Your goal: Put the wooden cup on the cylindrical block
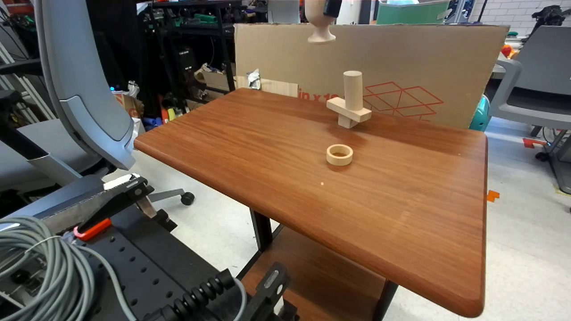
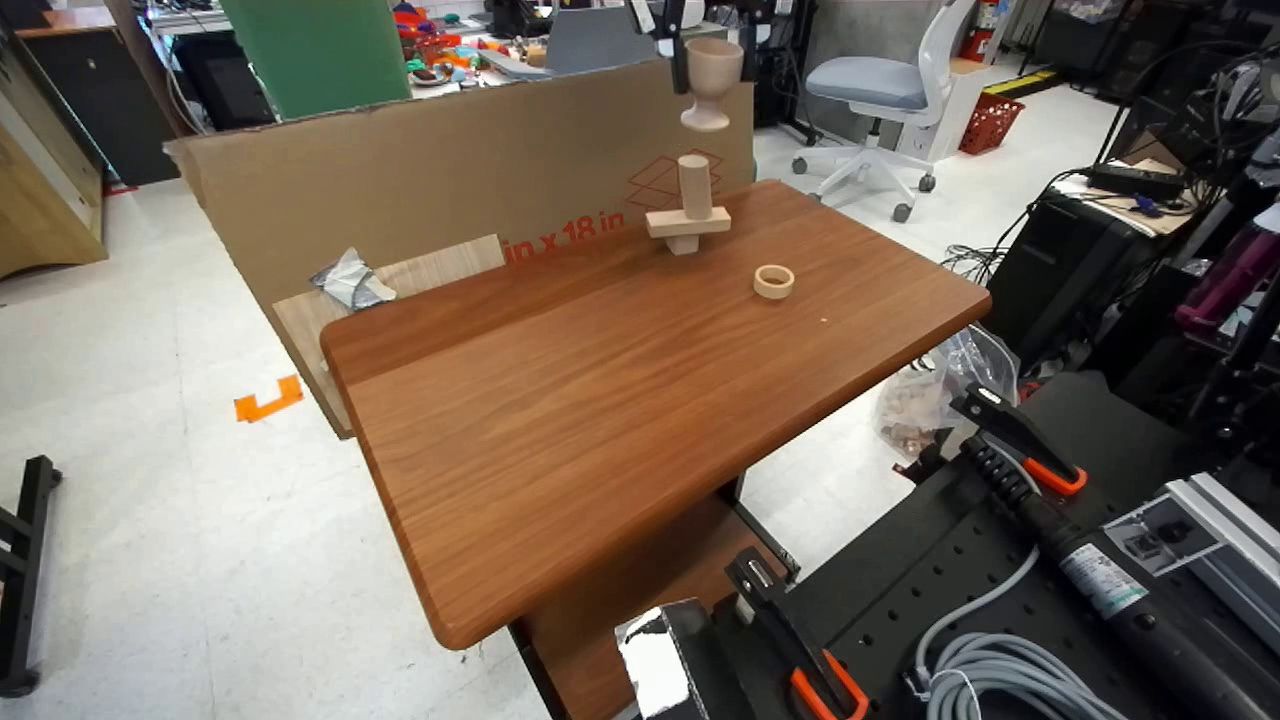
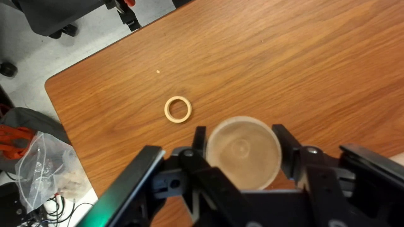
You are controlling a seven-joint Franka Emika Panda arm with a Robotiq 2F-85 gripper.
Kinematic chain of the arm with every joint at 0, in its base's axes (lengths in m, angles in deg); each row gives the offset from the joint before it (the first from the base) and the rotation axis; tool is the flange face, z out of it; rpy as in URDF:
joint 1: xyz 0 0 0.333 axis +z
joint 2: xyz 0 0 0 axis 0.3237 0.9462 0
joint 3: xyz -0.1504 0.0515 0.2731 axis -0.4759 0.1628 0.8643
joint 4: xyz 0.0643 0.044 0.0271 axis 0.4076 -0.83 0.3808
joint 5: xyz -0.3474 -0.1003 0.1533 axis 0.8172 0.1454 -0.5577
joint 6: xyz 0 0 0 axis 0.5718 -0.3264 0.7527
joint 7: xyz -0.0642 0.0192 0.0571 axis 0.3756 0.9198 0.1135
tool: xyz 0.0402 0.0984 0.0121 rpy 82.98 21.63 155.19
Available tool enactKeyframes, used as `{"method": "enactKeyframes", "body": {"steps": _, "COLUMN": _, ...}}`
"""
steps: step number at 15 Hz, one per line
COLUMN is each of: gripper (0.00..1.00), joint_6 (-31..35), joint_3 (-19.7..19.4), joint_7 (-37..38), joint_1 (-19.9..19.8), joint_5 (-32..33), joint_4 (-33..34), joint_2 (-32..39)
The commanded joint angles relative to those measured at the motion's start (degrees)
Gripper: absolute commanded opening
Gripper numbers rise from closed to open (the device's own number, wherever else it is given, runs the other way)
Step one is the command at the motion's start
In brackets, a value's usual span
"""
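Wrist view: the gripper [image 3: 242,145] clamps the wooden cup [image 3: 244,154] above the wood-grained table [image 3: 284,63] (pale floor [image 3: 98,30] beyond its edge).

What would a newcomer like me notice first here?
Probably the wooden cup, held upright in midair between the black fingers. Next, the cylindrical block stands upright near the cardboard, and a small wooden ring lies flat on the table.

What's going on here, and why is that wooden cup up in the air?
A robot claw is holding the wooden cup upright above the table. The cup is meant to go on the cylindrical block, which stands upright, but it isn't there yet. A little wooden ring lies on the table too.
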Motion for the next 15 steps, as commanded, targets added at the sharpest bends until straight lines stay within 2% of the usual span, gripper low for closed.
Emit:
{"method": "enactKeyframes", "body": {"steps": 1, "gripper": 0.29, "joint_6": -3.1, "joint_3": -0.5, "joint_7": 0.7, "joint_1": -1.7, "joint_5": -2.7, "joint_4": 4.7, "joint_2": 1.6}}
{"method": "enactKeyframes", "body": {"steps": 7, "gripper": 0.29, "joint_6": -4.1, "joint_3": -0.7, "joint_7": 0.1, "joint_1": -3.5, "joint_5": -3.9, "joint_4": 10.0, "joint_2": 4.9}}
{"method": "enactKeyframes", "body": {"steps": 15, "gripper": 0.29, "joint_6": -10.3, "joint_3": -0.7, "joint_7": 1.5, "joint_1": -4.4, "joint_5": -5.5, "joint_4": 21.3, "joint_2": 14.0}}
